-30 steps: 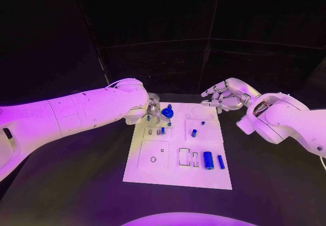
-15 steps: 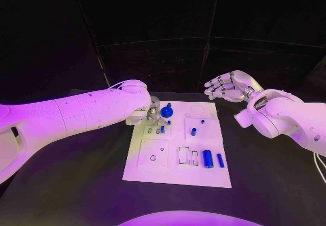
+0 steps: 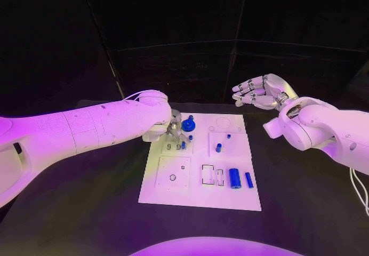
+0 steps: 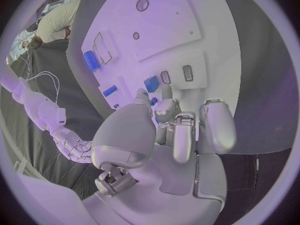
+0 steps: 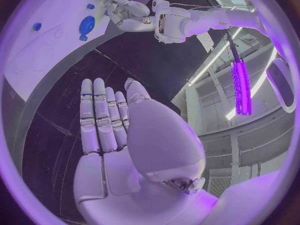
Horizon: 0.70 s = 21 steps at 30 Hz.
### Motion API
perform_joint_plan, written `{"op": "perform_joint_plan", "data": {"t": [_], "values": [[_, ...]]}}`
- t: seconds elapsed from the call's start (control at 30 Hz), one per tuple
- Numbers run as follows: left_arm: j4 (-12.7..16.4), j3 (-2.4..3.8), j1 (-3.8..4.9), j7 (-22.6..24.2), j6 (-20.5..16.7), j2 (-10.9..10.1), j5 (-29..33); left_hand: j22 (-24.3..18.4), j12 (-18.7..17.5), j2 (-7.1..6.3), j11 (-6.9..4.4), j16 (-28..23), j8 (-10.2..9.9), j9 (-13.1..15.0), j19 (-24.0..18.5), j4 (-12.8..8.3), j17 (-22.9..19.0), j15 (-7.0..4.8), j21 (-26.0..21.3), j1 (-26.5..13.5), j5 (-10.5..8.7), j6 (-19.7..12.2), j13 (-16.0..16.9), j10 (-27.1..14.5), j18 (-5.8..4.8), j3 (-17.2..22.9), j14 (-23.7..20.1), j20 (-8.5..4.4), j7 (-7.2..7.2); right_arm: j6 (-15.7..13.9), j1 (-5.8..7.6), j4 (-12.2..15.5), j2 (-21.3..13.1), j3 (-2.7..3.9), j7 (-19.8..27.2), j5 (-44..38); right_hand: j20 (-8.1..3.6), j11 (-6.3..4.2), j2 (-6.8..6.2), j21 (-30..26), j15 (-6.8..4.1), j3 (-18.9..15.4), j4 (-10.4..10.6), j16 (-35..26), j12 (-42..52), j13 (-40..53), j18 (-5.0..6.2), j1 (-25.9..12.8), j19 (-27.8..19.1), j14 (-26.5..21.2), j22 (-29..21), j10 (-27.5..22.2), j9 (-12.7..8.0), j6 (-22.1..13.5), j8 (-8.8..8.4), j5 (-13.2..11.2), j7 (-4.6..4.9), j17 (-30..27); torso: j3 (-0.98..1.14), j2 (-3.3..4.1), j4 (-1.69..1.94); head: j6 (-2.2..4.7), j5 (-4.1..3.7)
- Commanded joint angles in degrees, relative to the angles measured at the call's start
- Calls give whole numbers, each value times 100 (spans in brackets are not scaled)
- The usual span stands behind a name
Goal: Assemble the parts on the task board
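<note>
The white task board [image 3: 173, 194] lies in the middle of the black table. My left hand [image 3: 174, 128] is over its far left part, fingers [image 4: 165, 107] pointing down beside the round blue part [image 3: 188, 126]. Their tips meet at a small blue peg [image 4: 153, 101], and I cannot tell whether they pinch it. Another blue peg [image 4: 150, 83] stands just beyond them near two small slots. A large blue cylinder [image 3: 234, 179] and a thin blue bar [image 3: 249, 180] lie at the near right. My right hand [image 3: 261, 90] hangs raised past the board's far right corner, its fingers [image 5: 100, 117] straight, holding nothing.
Two more small blue parts [image 3: 218, 148] stand in the board's middle right panel. A square panel with a hole [image 3: 173, 177] and rectangular cut-outs [image 3: 207, 176] lie nearer me. Black table [image 3: 85, 208] surrounds the board. A cable [image 3: 358, 186] hangs by my right arm.
My right hand has moved a little away from the board's far right corner. My left hand has stayed over the far left part.
</note>
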Motion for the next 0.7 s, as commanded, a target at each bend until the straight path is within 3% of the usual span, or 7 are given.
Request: {"op": "perform_joint_plan", "data": {"t": [0.03,0.7], "values": [[29,0,7,59,113,11,28,4,12,60,5,18,22,6,-9,-4,1508,-30,27,17,-12,-24,-3,-6,-48,-31,615,-10,-3,84,14,-44,35,3,183,142,-7,-5,-16,-44,-4,46,-5,-46,-20,-35,15,46,63,60,-15,43,-8,-61,40,47,41,-18,2,-3,4,-6,9],[15,-1,6,153,190,58,111,74,17,267,13,18,112,168,-38,-208,1508,-19,68,367,-7,-117,13,-16,-49,155,615,8,7,183,13,-153,121,2,117,145,-8,1,-45,-104,1,104,1,-110,-14,-134,11,30,92,82,-49,44,-10,-80,59,81,47,-64,4,0,1,-26,20]]}}
